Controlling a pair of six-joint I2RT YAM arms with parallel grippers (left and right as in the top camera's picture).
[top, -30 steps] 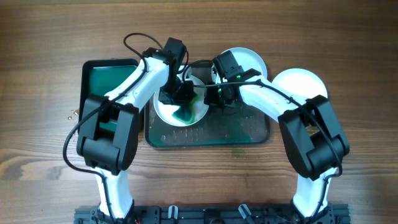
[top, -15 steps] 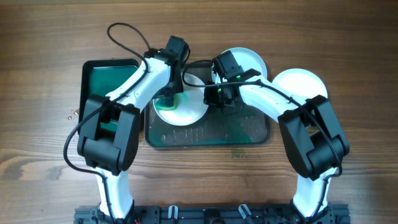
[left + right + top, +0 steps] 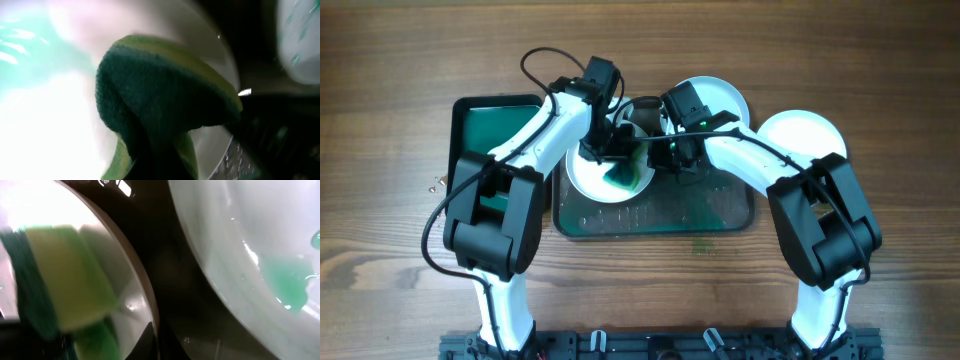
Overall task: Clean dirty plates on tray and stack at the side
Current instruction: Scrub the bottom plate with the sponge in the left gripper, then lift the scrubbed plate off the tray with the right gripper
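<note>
Sponge (image 3: pixel 165 100) on smeared plate (image 3: pixel 583 180), inside tray (image 3: pixel 715 216)

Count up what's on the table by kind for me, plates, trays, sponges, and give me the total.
Plates: 3
Trays: 2, the dark tray and the green tray
Sponge: 1
Total: 6

— What colours do the two arms have?
— The left arm (image 3: pixel 542 135) and the right arm (image 3: pixel 752 158) have white rounded shells. Each has a big black joint housing (image 3: pixel 490 215) above the black base rail (image 3: pixel 660 347).
— And the ends?
— The left gripper (image 3: pixel 608 158) and the right gripper (image 3: pixel 658 150) are black. A thin black cable (image 3: pixel 533 62) makes a loop by the left wrist. A small green light (image 3: pixel 672 142) shows on the right one.
</note>
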